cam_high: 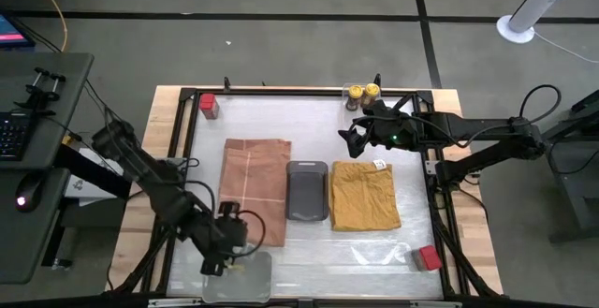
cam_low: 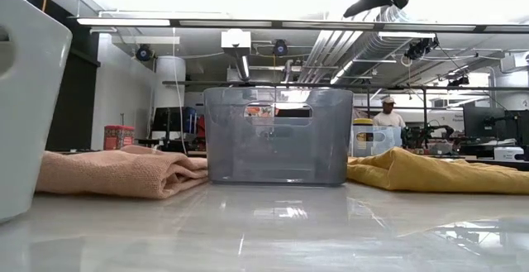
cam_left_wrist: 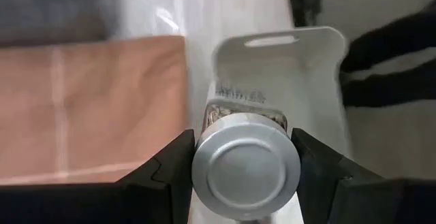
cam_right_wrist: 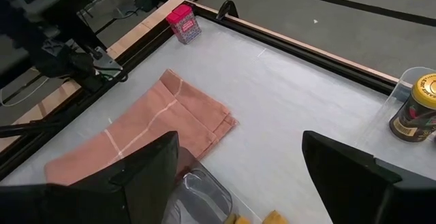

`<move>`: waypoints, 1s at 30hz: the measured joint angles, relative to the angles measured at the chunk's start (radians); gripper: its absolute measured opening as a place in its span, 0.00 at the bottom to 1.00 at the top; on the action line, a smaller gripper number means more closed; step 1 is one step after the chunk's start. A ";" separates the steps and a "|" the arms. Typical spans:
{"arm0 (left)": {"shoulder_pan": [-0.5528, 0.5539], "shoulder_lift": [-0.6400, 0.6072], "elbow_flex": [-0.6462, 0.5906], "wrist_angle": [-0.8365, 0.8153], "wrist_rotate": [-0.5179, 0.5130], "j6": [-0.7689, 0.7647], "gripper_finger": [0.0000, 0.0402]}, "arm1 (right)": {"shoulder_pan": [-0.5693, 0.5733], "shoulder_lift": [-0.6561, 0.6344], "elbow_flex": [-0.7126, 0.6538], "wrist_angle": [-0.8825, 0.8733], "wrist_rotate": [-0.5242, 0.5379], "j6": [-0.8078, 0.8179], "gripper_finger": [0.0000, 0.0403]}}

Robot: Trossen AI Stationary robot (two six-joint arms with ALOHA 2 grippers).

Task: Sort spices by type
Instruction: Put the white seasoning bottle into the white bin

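My left gripper [cam_high: 223,256] is at the near left, above a clear plastic tray [cam_high: 245,278], shut on a white-capped round jar [cam_left_wrist: 245,166]. My right gripper [cam_high: 354,141] hangs open and empty over the far right of the table; its fingers frame the right wrist view [cam_right_wrist: 238,163]. Two yellow-capped dark jars [cam_high: 363,92] stand in a clear tray at the far edge; one also shows in the right wrist view [cam_right_wrist: 415,112]. One red tin [cam_high: 208,105] stands at the far left corner and another [cam_high: 429,257] at the near right. The second white-capped jar I cannot make out. My left gripper pinches the white-capped jar between its two fingers [cam_left_wrist: 174,166], one on each side, about at the cap [cam_left_wrist: 204,169]. The fingers come from above, pointing down. The jar stands upright, cap up, over the clear tray [cam_left_wrist: 320,67]; whether its base touches the tray is hidden by the jar.
A pink folded cloth [cam_high: 255,191], a dark grey rectangular tray [cam_high: 307,191] and a yellow folded cloth [cam_high: 365,196] lie in a row across the middle. A small white thing [cam_high: 380,165] lies on the yellow cloth's far edge. A black frame [cam_high: 281,90] rims the table.
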 joint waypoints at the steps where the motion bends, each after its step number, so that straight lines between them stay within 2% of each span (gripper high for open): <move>1: -0.003 0.017 0.012 -0.004 0.013 -0.006 0.40 | 0.000 0.000 0.000 -0.003 -0.001 0.000 0.76; 8: -0.059 0.072 0.102 -0.018 0.032 -0.077 0.40 | 0.000 0.000 0.000 -0.039 -0.022 -0.021 0.76; 14: -0.077 0.070 0.128 -0.017 -0.046 -0.099 0.40 | 0.000 0.000 0.000 -0.045 -0.023 -0.041 0.76; 17: -0.095 0.071 0.131 0.002 -0.018 -0.062 0.40 | 0.000 0.000 0.000 -0.045 -0.026 -0.046 0.76; 22: -0.141 0.086 0.131 -0.005 0.102 -0.036 0.40 | 0.000 0.000 0.000 -0.045 -0.033 -0.049 0.76; 30: -0.152 0.174 0.130 -0.020 0.075 -0.021 0.40 | 0.000 0.000 0.000 -0.045 -0.032 -0.049 0.76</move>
